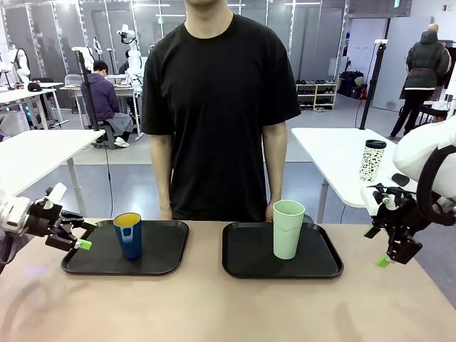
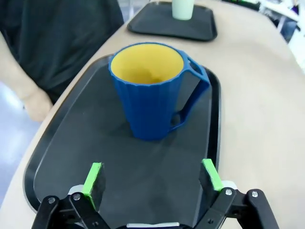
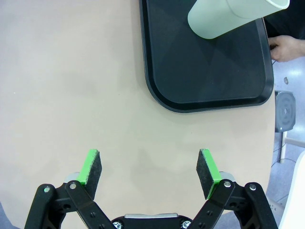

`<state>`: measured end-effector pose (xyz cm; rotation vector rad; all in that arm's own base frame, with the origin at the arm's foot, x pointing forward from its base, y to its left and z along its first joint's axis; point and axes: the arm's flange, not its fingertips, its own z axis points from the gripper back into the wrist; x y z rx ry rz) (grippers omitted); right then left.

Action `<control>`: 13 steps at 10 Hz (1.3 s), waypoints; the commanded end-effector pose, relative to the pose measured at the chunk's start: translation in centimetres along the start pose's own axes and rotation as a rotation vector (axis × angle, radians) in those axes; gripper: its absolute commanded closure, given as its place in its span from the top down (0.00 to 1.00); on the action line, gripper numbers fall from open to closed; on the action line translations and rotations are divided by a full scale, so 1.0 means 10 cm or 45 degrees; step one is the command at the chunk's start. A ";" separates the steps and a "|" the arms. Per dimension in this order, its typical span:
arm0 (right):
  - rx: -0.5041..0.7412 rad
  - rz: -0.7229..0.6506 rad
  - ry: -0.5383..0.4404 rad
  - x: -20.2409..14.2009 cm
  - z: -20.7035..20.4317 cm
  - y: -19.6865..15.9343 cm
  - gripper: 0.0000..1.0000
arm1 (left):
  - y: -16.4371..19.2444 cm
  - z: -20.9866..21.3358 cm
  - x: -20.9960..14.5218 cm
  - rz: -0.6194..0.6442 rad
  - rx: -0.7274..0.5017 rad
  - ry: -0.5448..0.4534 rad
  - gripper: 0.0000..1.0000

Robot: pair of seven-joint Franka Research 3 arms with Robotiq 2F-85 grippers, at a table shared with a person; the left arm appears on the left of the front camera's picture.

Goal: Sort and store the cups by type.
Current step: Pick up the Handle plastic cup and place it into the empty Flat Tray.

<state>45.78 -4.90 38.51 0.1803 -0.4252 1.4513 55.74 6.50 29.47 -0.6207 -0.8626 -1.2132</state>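
- No brand, label or writing can be read on any of the things here.
- The dark blue mug point(image 1: 128, 234) stands upright on the left black tray point(image 1: 164, 258), at about that tray's middle in the front view. Its yellow inside holds nothing that can be seen in the left wrist view point(image 2: 148, 90), where its handle points to 3 o'clock.
- The pale mint-green tumbler point(image 1: 288, 229) stands upright on the right black tray point(image 1: 320, 263), just past the tray's middle toward 12 o'clock. Its inside can just be glimpsed in the front view; in the right wrist view it leans across the 1 o'clock corner of the picture point(image 3: 228, 16).
- The two trays lie side by side on the tan worktop point(image 1: 214, 306), near but apart.
- The left claw point(image 1: 80, 236) is released, jaws spread wide, holding nothing; it hovers at the left tray's 9 o'clock edge, close to the mug but apart from it. In its own view point(image 2: 152, 179) the mug sits at 12 o'clock beyond the green pads.
- The right claw point(image 1: 380, 248) is released too, jaws wide and empty, off the right tray's 3 o'clock side. In its own view point(image 3: 150, 171) it hangs over bare worktop, the tray at 1 o'clock.
- A person in a black T-shirt point(image 1: 217, 107) stands at the far edge, between the trays.
- A white speckled travel cup point(image 1: 372, 160) with a dark lid stands on another white table point(image 1: 335, 153) behind.
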 end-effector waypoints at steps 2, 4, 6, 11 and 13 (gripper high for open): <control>0.000 0.009 0.011 0.00 -0.01 0.01 1.00 | -0.15 -0.06 0.15 0.068 0.023 0.163 1.00; 0.000 0.009 0.011 0.00 -0.01 0.01 1.00 | -0.09 -0.05 0.12 0.037 0.029 0.098 1.00; 0.000 0.009 0.011 0.00 -0.01 0.01 1.00 | -0.09 -0.05 0.12 0.037 0.029 0.098 1.00; 0.000 0.009 0.011 0.00 -0.01 0.01 1.00 | -0.09 -0.05 0.12 0.037 0.029 0.098 1.00; 0.000 0.009 0.011 0.00 -0.01 0.01 1.00 | -0.09 -0.05 0.12 0.037 0.029 0.098 1.00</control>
